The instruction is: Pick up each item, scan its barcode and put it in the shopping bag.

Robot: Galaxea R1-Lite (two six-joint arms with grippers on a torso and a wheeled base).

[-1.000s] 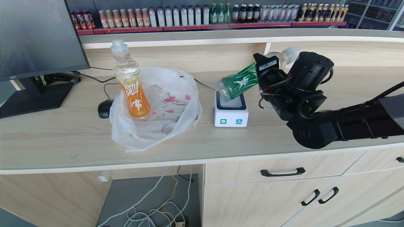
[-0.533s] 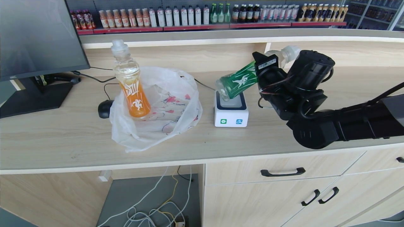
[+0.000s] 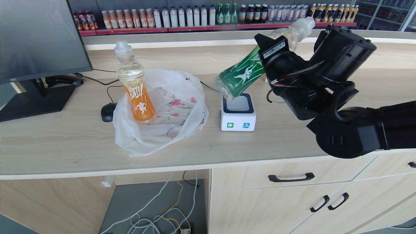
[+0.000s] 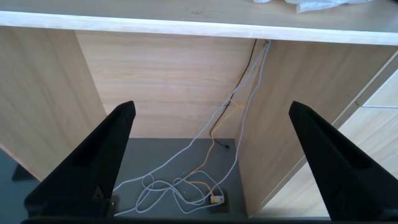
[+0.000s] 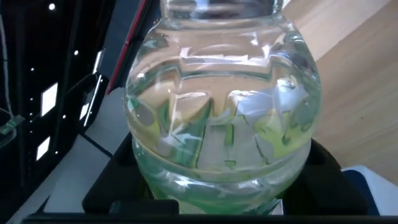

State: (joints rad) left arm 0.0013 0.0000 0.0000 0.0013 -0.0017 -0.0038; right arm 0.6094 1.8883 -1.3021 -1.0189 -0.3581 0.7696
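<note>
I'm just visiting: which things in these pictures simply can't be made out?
Head view: the green bottle has no barcode on the side shown; the scanner window is partly covered by that bottle; the shopping bag bottom is veiled by crumpled plastic.
Right wrist view: the right gripper grip is largely hidden behind the bottle.
Left wrist view: the countertop items are cut off by the edge.

The green bottle, clear plastic with a green label and a pale cap, hangs tilted in the upper middle-right of the head view. Its base points down-left just above the white scanner and its cap points up-right, with the right pincer clamped round its upper body. The orange bottle, partly full, stands upright left of centre inside the open white shopping bag, which slumps on the bench just left of the scanner.
</note>
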